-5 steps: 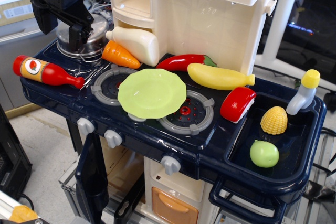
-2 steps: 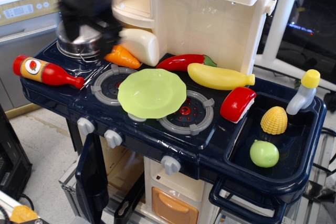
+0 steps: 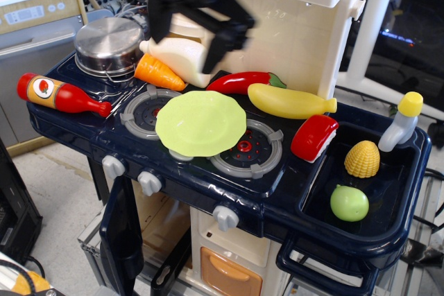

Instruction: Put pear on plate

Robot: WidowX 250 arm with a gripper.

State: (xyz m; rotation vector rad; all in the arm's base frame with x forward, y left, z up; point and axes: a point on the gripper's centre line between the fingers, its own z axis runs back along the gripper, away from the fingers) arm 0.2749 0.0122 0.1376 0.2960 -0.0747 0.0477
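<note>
Since the earlier views the black robot arm has travelled rightward from above the steel pot (image 3: 109, 44) to a position over the rear of the cooktop, and it is blurred by motion. Its fingers (image 3: 186, 45) hang in front of the cream plastic bottle (image 3: 182, 59); whether they are spread or closed cannot be told through the blur, and nothing is seen held in them. Task object: the small, smooth, light-green plastic pear (image 3: 349, 203) lies in the dark blue sink basin (image 3: 388, 195), far to the right of and well below the fingers, just beside the yellow ribbed toy corn (image 3: 362, 159) without clearly touching it. Destination: the round light-green plastic plate with scalloped rim (image 3: 200, 123) rests across the grey stove burners (image 3: 248, 149), directly below and in front of the fingers, and carries nothing. Assessment: the approach is under way and no grasp has been made. Recommendation: carry on across over the yellow banana (image 3: 289, 101) and red toy piece (image 3: 314, 137), descend vertically into the basin with fingers spread, straddle the pear at its widest part, keep clear of the corn and basin wall, and close gently, as the smooth round surface may slip.
</note>
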